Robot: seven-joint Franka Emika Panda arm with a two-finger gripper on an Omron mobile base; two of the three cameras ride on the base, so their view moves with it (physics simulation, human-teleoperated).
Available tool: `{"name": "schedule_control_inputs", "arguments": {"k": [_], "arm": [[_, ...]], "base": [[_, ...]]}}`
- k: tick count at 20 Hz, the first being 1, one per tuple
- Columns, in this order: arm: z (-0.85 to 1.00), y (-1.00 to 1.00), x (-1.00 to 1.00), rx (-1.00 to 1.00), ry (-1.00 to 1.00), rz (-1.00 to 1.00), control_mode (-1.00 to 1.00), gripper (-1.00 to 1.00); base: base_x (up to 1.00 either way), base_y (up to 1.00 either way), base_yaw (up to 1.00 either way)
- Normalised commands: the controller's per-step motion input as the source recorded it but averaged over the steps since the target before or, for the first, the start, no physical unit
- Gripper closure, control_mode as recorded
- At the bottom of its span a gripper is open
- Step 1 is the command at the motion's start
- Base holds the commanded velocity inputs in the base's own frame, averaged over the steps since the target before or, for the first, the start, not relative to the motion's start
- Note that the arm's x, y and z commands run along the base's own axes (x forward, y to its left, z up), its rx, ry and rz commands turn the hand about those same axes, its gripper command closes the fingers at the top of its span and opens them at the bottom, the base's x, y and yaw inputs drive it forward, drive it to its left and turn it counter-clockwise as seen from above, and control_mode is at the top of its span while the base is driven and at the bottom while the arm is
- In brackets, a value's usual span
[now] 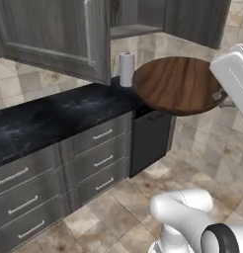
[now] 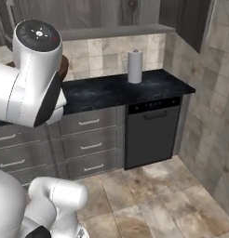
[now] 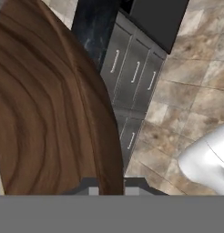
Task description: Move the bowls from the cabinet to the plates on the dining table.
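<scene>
The dark wooden bowl (image 1: 179,84) is held in the air, in front of the open cabinet (image 1: 59,37), above the edge of the black surface (image 1: 54,116). Its rim at about 3 o'clock is pinched by the closed end effector (image 3: 109,187).

paper towel roll (image 2: 135,66) upright on black counter (image 2: 116,90) | dishwasher (image 2: 151,132) below | drawers (image 2: 88,144) left

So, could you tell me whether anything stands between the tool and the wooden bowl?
Nothing does: the tool is already shut on the rim of the dark wooden bowl, held in the air beside the black counter.
</scene>
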Motion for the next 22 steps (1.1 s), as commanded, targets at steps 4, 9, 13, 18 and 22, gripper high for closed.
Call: {"name": "schedule_control_inputs", "arguments": {"k": [4,9,13,18,22], "arm": [[0.0,0.0,0.0,0.0,0.0,0.0,1.0,1.0],[0.0,0.0,0.0,0.0,0.0,0.0,1.0,1.0],[0.0,0.0,0.0,0.0,0.0,0.0,1.0,1.0],[0.0,0.0,0.0,0.0,0.0,0.0,1.0,1.0],[0.0,0.0,0.0,0.0,0.0,0.0,1.0,1.0]], "base": [[-0.91,0.93,0.01],[-0.1,0.4,0.4],[0.0,0.0,0.5],[0.0,0.0,0.5],[0.0,0.0,0.5]]}}
